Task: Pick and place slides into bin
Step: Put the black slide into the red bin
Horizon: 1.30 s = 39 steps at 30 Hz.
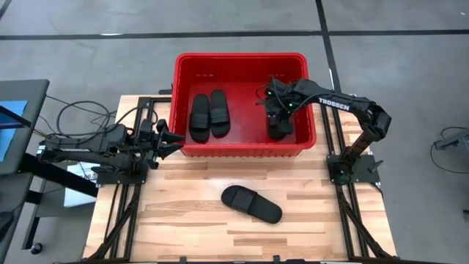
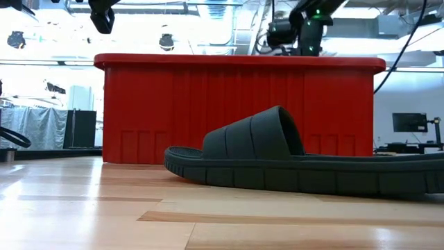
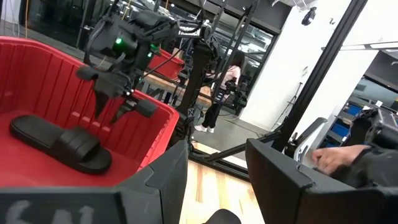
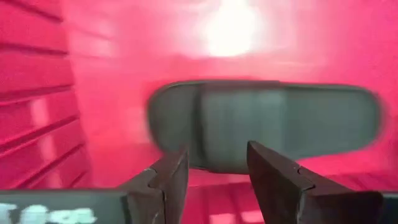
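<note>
- Slides, high view: two matte black foam sandals [image 1: 209, 114] lie side by side on the floor of the bin [image 1: 242, 151] toward its 9 o'clock side, and a third [image 1: 280, 126] lies under the right gripper [image 1: 275, 110] at the 3 o'clock side. A fourth slide [image 1: 251, 203] rests diagonally on the pale plank table [image 1: 183, 220], at 6 o'clock from the bin. The left gripper [image 1: 176, 139] waits just off the bin's 8 o'clock corner, its fingers spread.
- Low view: the table slide [image 2: 305, 163] shows a ribbed wide strap and a notched sole edge, with the bin's slotted red wall [image 2: 236, 111] behind it.
- Left wrist view: the right gripper [image 3: 118, 112] hangs above the dropped slide [image 3: 59, 142], its fingers parted and not touching it. A person stands in the room beyond.
- Right wrist view: the two dark fingers [image 4: 168, 180] stand apart and hold nothing; the rounded slide [image 4: 261, 124] lies flat on the glossy red floor [image 4: 124, 62] beyond them.
</note>
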### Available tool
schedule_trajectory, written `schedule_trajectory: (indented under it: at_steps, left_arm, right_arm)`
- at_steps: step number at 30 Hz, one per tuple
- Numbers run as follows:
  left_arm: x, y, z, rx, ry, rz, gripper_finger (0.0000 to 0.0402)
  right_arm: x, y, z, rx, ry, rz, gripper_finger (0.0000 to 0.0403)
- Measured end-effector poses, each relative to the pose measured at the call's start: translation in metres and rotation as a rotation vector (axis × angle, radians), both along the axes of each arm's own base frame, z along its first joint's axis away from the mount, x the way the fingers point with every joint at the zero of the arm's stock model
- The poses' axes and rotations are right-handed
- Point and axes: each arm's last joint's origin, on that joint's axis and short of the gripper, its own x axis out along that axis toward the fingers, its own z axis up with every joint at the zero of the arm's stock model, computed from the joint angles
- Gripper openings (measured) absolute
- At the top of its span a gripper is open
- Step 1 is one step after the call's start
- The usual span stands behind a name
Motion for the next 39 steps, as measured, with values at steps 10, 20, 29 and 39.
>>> schedule_trajectory:
  at_steps: [10,20,29,39]
  left_arm:
    - [0.000,0.000,0.000,0.000,0.002,0.000,0.0153]
    - [0.000,0.000,-0.004,0.001,0.042,0.000,0.0153]
    - [0.001,-0.003,-0.009,0.052,0.092,-0.089,0.0153]
    - [0.001,-0.002,-0.019,0.060,0.197,-0.076,0.0153]
  right_arm:
    - [0.027,0.034,0.086,-0.206,-0.169,0.040,0.0162]
    - [0.031,0.131,0.152,-0.102,-0.370,0.086,0.0162]
    - [0.009,0.208,0.141,0.084,-0.211,-0.054,0.0138]
    - [-0.009,0.281,0.123,0.136,-0.235,-0.274,0.0125]
